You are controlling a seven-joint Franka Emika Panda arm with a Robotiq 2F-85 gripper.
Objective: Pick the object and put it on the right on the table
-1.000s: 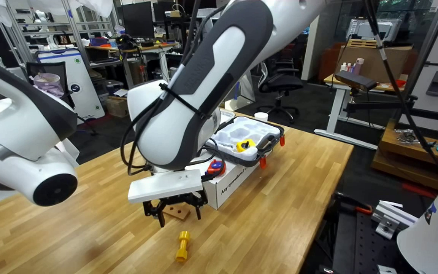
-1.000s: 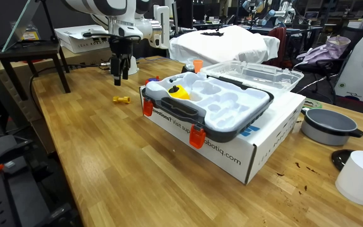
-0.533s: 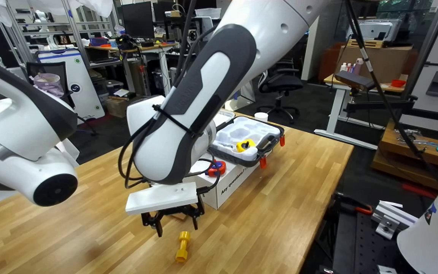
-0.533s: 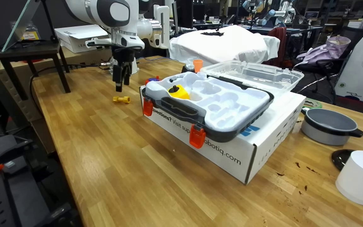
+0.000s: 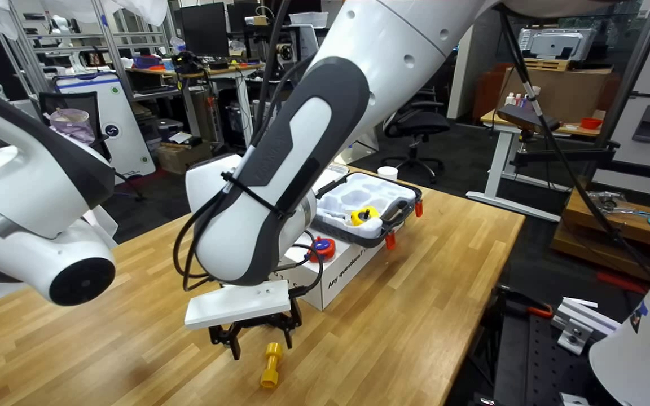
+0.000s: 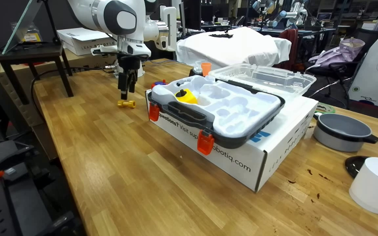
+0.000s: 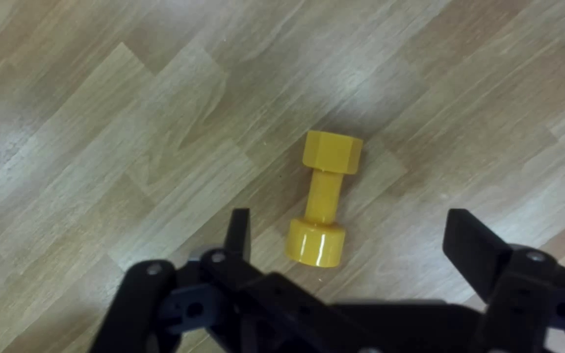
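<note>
The object [image 5: 271, 365] is a small yellow-orange peg with two thick ends and a thin middle. It lies on its side on the wooden table [image 5: 404, 316], and also shows in an exterior view [image 6: 126, 104] and the wrist view [image 7: 322, 201]. My gripper [image 5: 263, 352] is open and empty just above it, pointing down, and also shows in an exterior view [image 6: 127, 95]. In the wrist view the open fingers [image 7: 350, 213] are wide apart; the peg's near end lies between them, closer to the left finger. The fingers seem apart from the peg.
A white box [image 5: 339, 279] bearing an open case [image 6: 231, 113] stands beside the gripper. A red-and-blue item [image 5: 323, 248] sits on the box. A second robot arm [image 5: 37, 237] reaches over the table. A grey pot [image 6: 343, 137] and white cup [image 6: 376, 185] stand beyond the box.
My gripper has come down toward the peg and stayed open. The peg has not moved. The tan wooden strip, seen behind the gripper a second ago, is now hidden.
</note>
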